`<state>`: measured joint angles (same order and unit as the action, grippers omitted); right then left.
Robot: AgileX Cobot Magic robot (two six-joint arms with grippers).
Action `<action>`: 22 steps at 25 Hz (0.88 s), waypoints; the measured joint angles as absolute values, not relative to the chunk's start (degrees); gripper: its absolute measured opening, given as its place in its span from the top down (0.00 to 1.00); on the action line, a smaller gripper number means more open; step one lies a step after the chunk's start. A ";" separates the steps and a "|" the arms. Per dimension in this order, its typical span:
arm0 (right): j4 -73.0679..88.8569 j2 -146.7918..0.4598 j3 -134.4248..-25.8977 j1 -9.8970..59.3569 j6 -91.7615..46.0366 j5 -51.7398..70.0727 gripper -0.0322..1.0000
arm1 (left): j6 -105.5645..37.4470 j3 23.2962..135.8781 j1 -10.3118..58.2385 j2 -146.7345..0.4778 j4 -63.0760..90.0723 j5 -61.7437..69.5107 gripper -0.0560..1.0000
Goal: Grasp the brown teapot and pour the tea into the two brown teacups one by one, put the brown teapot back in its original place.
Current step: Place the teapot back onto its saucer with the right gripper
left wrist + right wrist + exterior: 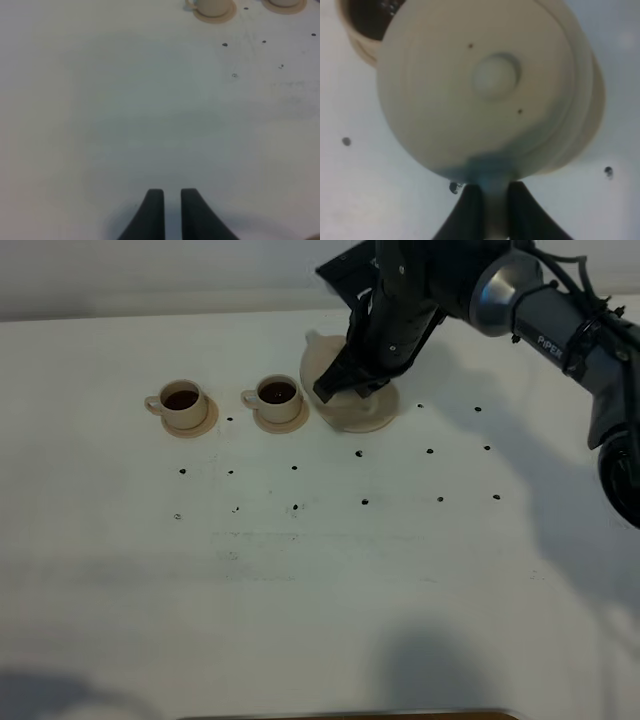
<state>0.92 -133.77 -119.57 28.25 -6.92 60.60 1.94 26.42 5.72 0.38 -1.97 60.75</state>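
Observation:
The pale tan teapot (325, 362) is over its wide saucer (372, 417) at the back of the table, mostly hidden by my right arm. The right wrist view shows its domed lid with knob (494, 76) from above. My right gripper (491, 196) is shut on the teapot's handle (492, 175). Two tan teacups stand on small saucers to the left: one (279, 397) next to the teapot, one (182, 403) further left; both hold dark tea. My left gripper (171, 196) is nearly shut and empty above bare table, not seen in the exterior high view.
The white table (320, 580) has small dark dots in rows near the middle. In the left wrist view a cup on its saucer (212, 7) and another saucer's edge (285, 5) sit at the frame's far side. A dark strip lies along the table's front edge (350, 714).

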 joint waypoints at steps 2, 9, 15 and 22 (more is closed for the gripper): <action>0.92 -135.06 -119.57 27.96 -6.92 60.56 0.85 | 1.94 26.42 5.72 0.38 -1.97 60.75 0.88; 0.80 -136.95 -119.57 27.03 -6.80 59.22 0.85 | 1.94 26.42 5.72 0.38 -1.97 60.75 0.88; 0.00 -137.14 -119.57 26.21 -6.13 58.58 0.85 | 1.94 26.42 5.72 0.38 -1.97 60.75 0.88; -0.30 -137.14 -119.57 25.16 -4.89 59.10 0.84 | 1.94 26.42 5.72 0.38 -1.97 60.75 0.88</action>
